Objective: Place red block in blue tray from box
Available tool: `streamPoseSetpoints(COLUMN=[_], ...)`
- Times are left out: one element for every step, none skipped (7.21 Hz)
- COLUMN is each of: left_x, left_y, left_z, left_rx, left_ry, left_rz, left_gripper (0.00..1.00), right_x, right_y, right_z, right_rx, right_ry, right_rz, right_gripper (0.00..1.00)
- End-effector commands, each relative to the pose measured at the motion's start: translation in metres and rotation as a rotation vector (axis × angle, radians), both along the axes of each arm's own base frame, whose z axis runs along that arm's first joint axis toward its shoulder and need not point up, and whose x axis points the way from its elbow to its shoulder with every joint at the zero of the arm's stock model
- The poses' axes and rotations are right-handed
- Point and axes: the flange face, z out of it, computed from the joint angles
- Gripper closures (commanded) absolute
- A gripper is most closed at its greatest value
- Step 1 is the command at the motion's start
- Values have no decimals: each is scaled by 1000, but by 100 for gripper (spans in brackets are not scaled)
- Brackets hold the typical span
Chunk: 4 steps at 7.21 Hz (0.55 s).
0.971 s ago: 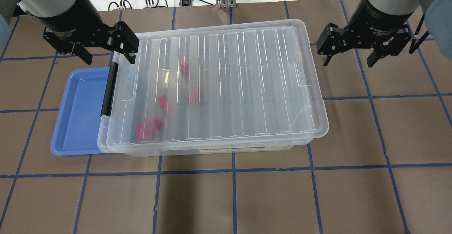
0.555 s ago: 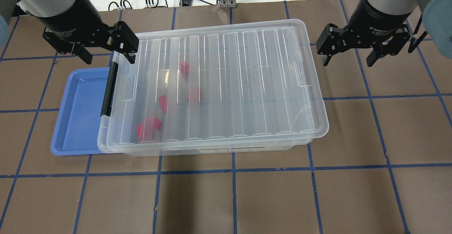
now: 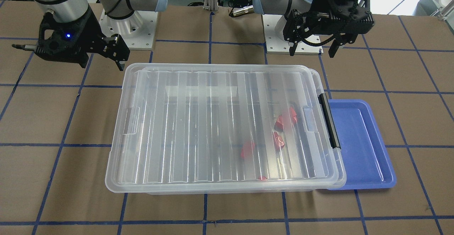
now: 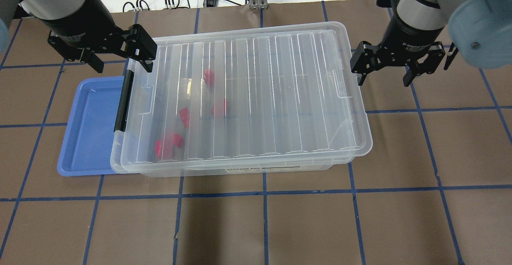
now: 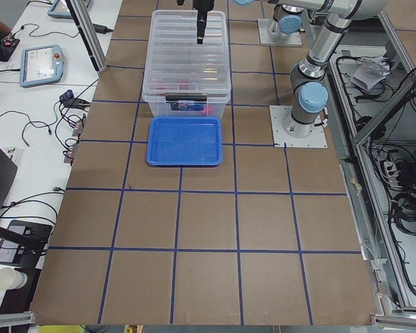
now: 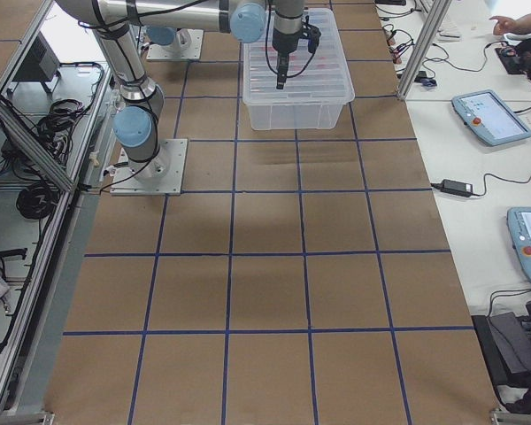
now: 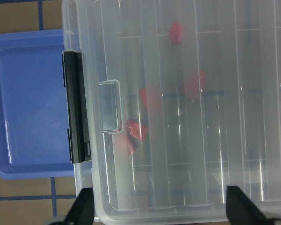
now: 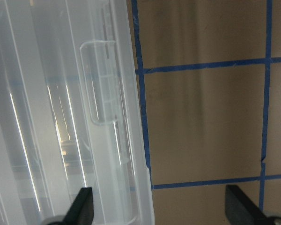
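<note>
Inside large clear plastic storage box [image 4: 362,131], latch end: small red plastic block [image 4: 208,77], under shut ribbed lid [image 4: 272,97]. Box long axis left–right across tabletop [image 4: 264,225]. Shallow blue plastic tray [image 4: 90,129] just beyond black latch [image 4: 122,101]. Left hand [image 4: 123,65] nearer block, spread wide and empty; right hand [image 4: 383,81] likewise, at far end.

Box lid [image 4: 256,93] blurs red block [image 4: 219,107]; blue tray [image 4: 90,129] part-covered.

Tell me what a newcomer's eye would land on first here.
The big, lidded clear box dominates the scene, with a few red blocks showing through near its black latch. A blue tray lies empty at that end. The left gripper and right gripper hang open at the box's two short ends.
</note>
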Motion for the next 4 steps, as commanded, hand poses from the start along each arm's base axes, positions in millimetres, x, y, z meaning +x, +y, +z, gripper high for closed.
streamPoseSetpoints(left_x=[0,0,0,0], left_y=[-1,-1,-2,-1], left_z=[-1,-1,-2,-1], left_rx=[3,3,4,3], left_ry=[6,2,2,3], left_rz=[0,0,0,0], left_gripper=[0,0,0,0], right_x=[-3,-3,-4,-3], right_y=[-41,-44,-53,-53], right_z=[-49,-54,-61,-67], right_rx=[34,35,7,19], right_ry=[1,-1,2,1], right_rz=[-18,-20,-11,-18], right_gripper=[0,0,0,0])
